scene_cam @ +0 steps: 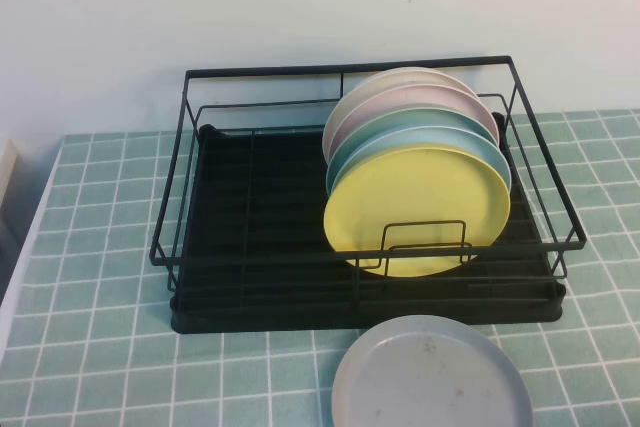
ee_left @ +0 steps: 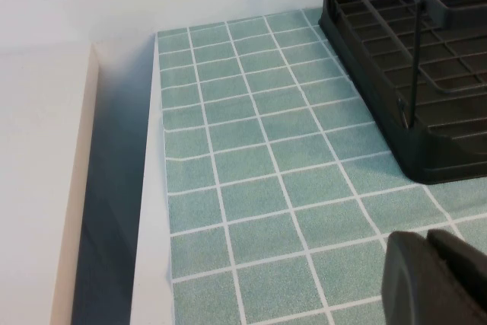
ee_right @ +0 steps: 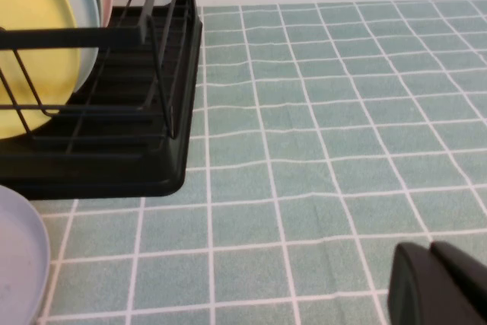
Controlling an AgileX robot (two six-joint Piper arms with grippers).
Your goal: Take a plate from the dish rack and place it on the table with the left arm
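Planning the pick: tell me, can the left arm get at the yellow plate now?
Probably yes. The yellow plate stands frontmost in the rack, only the rack's wires before its face. The left gripper, shut, hangs over bare tiles beside the rack; the right gripper is parked opposite.

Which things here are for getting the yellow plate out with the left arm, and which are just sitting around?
For the job:
yellow plate, upright at the front of the dish rack
tiled table
left gripper, jaws shut, low over the tiles

Just sitting around:
grey plate on the table
blue plates, pink plate
right gripper
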